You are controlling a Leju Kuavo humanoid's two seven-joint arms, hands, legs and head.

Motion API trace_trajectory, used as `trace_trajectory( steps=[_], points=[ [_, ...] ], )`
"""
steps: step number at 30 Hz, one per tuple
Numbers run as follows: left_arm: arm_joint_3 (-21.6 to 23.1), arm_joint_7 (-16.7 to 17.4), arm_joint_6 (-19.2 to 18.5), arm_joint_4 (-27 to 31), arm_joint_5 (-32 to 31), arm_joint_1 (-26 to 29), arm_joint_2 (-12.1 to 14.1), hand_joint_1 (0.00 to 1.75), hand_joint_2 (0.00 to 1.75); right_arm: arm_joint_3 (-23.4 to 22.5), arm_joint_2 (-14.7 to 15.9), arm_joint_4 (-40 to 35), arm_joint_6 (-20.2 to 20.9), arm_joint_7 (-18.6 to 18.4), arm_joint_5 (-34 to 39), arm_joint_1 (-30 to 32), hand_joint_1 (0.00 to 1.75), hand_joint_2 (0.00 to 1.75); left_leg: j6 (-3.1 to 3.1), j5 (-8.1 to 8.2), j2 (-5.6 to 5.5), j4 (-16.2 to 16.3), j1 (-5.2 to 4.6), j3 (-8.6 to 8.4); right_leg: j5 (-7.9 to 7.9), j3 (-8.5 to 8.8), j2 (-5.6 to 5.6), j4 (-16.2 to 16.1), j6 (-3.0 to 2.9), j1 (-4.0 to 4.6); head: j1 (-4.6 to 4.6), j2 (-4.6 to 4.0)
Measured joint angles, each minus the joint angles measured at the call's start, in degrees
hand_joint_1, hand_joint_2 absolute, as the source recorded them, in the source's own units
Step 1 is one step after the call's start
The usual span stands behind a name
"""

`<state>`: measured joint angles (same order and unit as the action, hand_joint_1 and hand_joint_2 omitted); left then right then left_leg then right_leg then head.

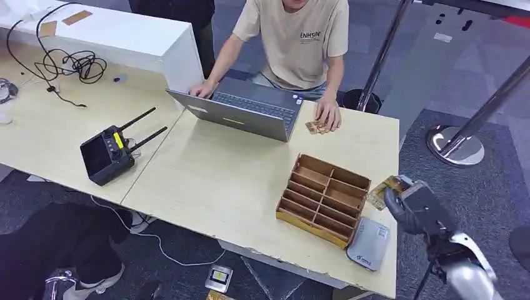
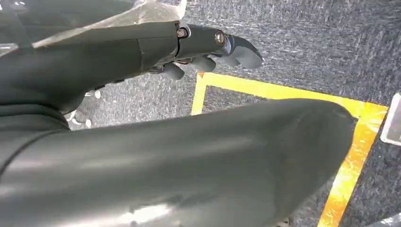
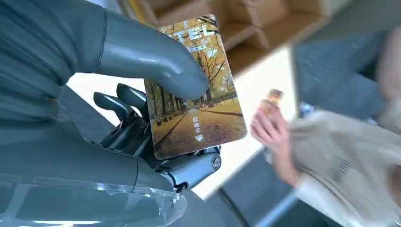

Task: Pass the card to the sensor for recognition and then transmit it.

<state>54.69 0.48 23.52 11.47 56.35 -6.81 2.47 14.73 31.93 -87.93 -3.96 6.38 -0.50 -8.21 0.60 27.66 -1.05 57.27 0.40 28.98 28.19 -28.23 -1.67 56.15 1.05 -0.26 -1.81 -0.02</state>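
Setting: pale wooden table over grey carpet, with a person seated on the far side at an open laptop.
Card: a hotel key card printed with an autumn avenue, held off the table's right edge, near the sensor but not over it.
Right robot hand: gripped the card, thumb pressed on its printed face and darker fingers behind it.
Left robot hand: hung over the carpet and a yellow floor line, open, and nothing showed in it.
Sensor: a flat grey card reader lay at the near right corner of the table, touching the cardboard sorting tray.
Person's hand: rested on the table beside the laptop on a small stack of similar cards.
Other items: a black remote controller with two antennas and a tangle of black cable lay well to the left.
Progress: early. The card was in hand; presenting it to the reader and passing it on both appeared undone.
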Motion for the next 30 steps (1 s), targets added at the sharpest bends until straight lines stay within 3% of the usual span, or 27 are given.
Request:
trace_trajectory(
  steps=[10, 18, 26, 30],
  points=[
    [0.2, 1.2, -0.7, 0.0, -2.1, -0.1, 0.6, 0.00, 0.00, -2.6, -1.0, -9.9, -2.1, 0.0, -5.2, -3.6, 1.75, 1.75, 0.00, 0.00, 0.01, 0.0, 0.00, 0.04, 0.00, 0.00, 0.00, 0.0, 0.00, 0.01, 0.00, 0.00],
    [1.4, 1.3, -1.0, 0.0, -4.1, -0.5, 0.7, 0.00, 0.00, 1.2, -4.8, -12.5, -8.7, -4.0, -22.9, -14.9, 1.75, 1.75, 0.02, -0.02, -0.01, 0.0, 0.02, 0.06, 0.00, 0.01, 0.00, 0.1, 0.00, 0.02, 0.02, 0.00],
    [3.1, 1.9, -1.7, 0.0, -5.9, -0.7, 0.4, 0.00, 0.00, 8.3, -10.1, -3.6, -18.2, -2.1, -37.4, -27.1, 1.75, 1.75, 0.03, -0.03, -0.02, 0.0, 0.02, 0.09, 0.00, -0.01, 0.00, 0.1, 0.00, 0.02, 0.04, 0.00],
    [3.6, 1.9, -1.8, 0.0, -6.0, -0.8, 0.3, 0.00, 0.00, 11.9, -12.0, 3.2, -22.4, -2.9, -50.6, -32.2, 1.75, 1.75, 0.03, -0.03, -0.04, 0.0, 0.02, 0.14, 0.00, -0.05, 0.00, 0.1, 0.00, 0.02, 0.00, 0.00]
  ],
)
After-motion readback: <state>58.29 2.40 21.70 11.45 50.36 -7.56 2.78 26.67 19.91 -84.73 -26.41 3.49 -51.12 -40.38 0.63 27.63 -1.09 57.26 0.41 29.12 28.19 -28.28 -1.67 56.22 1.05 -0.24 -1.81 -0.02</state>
